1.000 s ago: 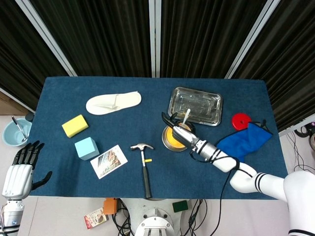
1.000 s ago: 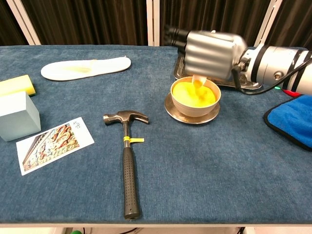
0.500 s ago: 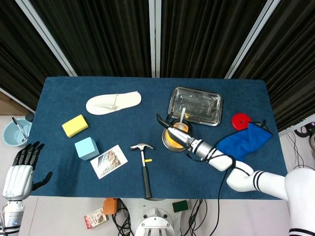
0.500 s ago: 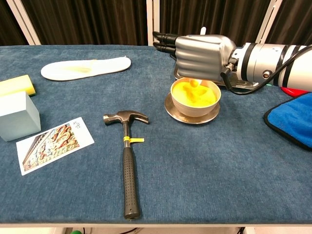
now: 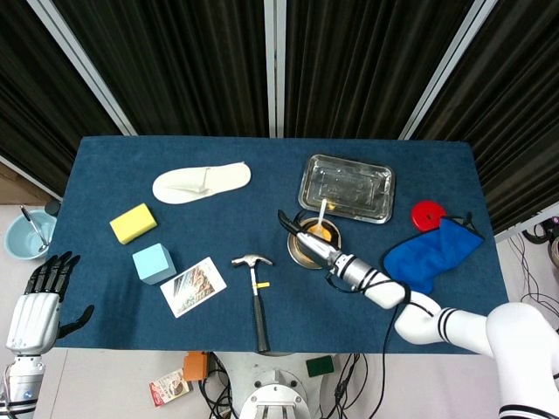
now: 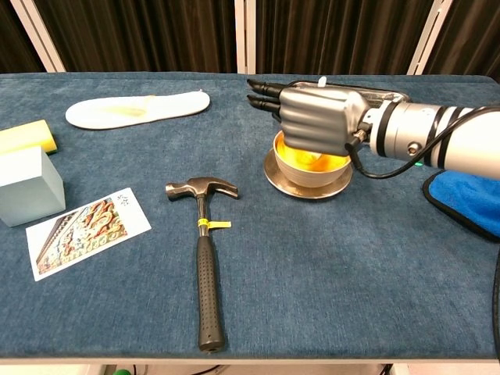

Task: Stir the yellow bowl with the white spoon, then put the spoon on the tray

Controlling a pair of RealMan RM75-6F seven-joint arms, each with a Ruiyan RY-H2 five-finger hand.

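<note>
The yellow bowl sits on a metal saucer at mid table. My right hand hangs low over the bowl and covers most of it, gripping the white spoon, whose handle tip pokes up above the knuckles. The spoon's bowl end is hidden inside the yellow bowl. The metal tray lies just behind the bowl. My left hand hangs open off the table's left front corner, holding nothing.
A hammer lies left of the bowl, with a photo card, light blue block, yellow sponge and white insole further left. A blue cloth and red disc lie right.
My right hand has shifted left and toward the front and dropped lower over the bowl, taking the spoon with it. The left hand has stayed put.
</note>
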